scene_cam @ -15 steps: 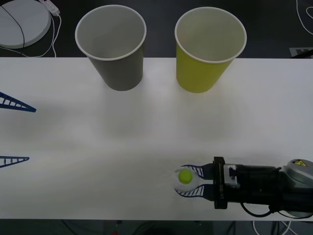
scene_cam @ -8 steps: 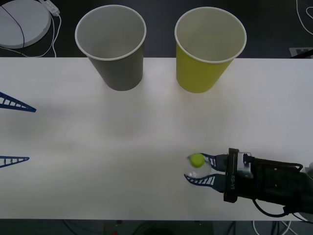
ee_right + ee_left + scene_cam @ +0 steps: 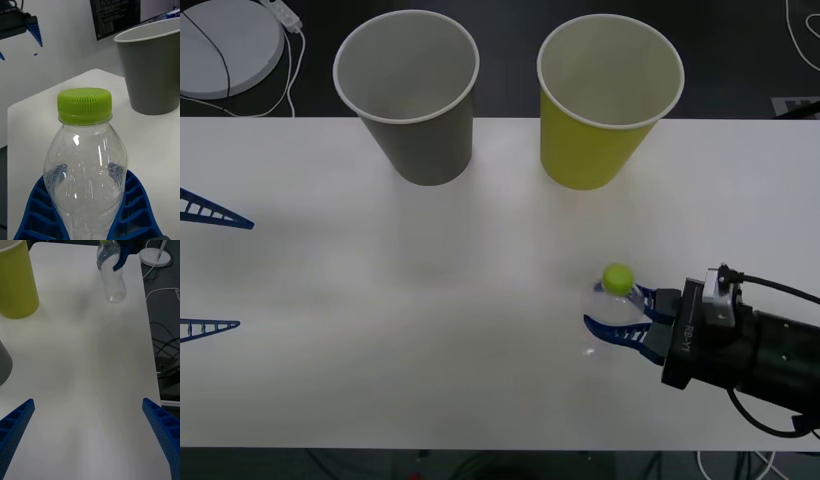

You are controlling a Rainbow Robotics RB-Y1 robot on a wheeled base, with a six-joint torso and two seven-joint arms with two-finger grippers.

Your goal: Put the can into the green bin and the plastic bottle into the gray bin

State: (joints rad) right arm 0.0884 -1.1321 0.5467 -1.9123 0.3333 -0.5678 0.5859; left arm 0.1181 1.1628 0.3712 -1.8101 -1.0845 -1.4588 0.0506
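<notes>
A clear plastic bottle (image 3: 612, 303) with a lime-green cap (image 3: 84, 105) is held in my right gripper (image 3: 620, 318), whose blue fingers (image 3: 135, 204) are shut on its upper body. It hangs slightly tilted near the table's front right, and in the left wrist view the bottle (image 3: 111, 277) looks just off the surface. The gray bin (image 3: 408, 95) stands upright at the back left of centre, the green bin (image 3: 605, 100) at the back right. My left gripper (image 3: 205, 268) waits open at the left edge, nothing between its fingers (image 3: 165, 427). The can is out of view.
A white round base (image 3: 225, 45) with a cable lies beyond the table's back left corner. Cables (image 3: 165, 348) trail on the dark floor past the table's front edge. White tabletop (image 3: 430, 270) stretches between the bottle and both bins.
My right gripper has carried the bottle to the right and away from the front edge, with the arm swinging round. Left gripper and both bins are unmoved.
</notes>
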